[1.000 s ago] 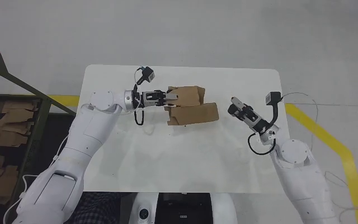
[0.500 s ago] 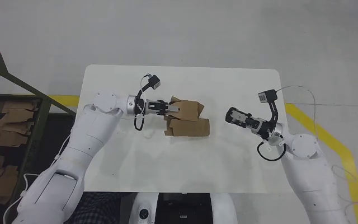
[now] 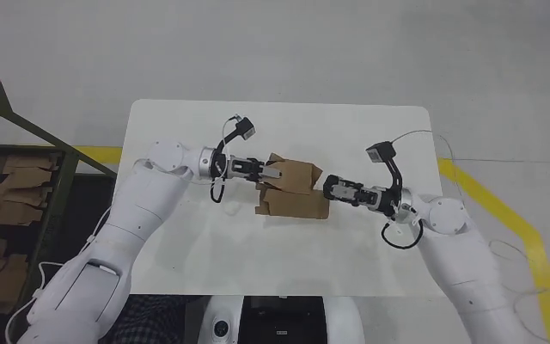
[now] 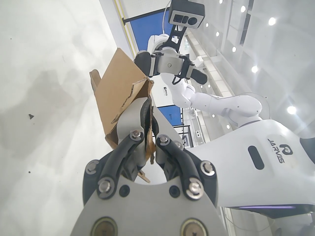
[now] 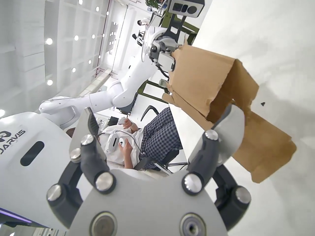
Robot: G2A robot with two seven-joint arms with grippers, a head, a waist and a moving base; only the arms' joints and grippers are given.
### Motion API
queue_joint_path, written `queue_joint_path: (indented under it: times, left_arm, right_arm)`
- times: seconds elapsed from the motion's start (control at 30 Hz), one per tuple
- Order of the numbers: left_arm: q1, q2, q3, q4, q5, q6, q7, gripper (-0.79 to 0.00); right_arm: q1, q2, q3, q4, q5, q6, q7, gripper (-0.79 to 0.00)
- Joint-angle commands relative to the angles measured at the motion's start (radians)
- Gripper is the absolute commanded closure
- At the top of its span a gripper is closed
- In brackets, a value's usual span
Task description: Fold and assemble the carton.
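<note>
The partly folded brown carton is held up over the middle of the white desk, between my arms. My left jaws are pinched on a ragged cardboard edge at one end. My right jaws stand spread at the opposite, open end, one finger against the cardboard.

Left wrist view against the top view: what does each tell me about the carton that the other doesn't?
Left wrist view: the left gripper has its fingers shut on a ragged flap edge of the carton.
Top view: the two arms meet the carton from opposite ends over the middle of the white table, and a bin of flattened cardboard stands beside the table on the robot's left.
Both: the brown carton partly opened, with the right gripper at the end away from the left one.
</note>
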Motion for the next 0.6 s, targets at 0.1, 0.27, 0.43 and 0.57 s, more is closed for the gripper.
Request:
queue_joint_path:
  times: [0.1,0.27,0.43,0.57]
  left_arm:
    - [-0.009,0.000,0.018,-0.003,-0.018,0.004,-0.004,0.000]
    - [-0.012,0.003,0.027,-0.004,-0.044,0.005,-0.005,0.000]
    - [-0.008,0.011,0.027,-0.013,-0.061,0.009,-0.009,0.000]
    - [-0.001,0.017,0.027,-0.028,-0.063,0.005,-0.005,0.000]
  right_arm:
    - [0.016,-0.005,-0.034,0.005,-0.014,0.001,-0.017,-0.634]
    - [0.028,-0.007,-0.051,0.015,-0.035,-0.001,-0.032,-0.631]
    - [0.035,-0.005,-0.047,0.025,-0.049,-0.002,-0.043,-0.622]
    - [0.043,-0.004,-0.047,0.034,-0.048,0.002,-0.046,-0.610]
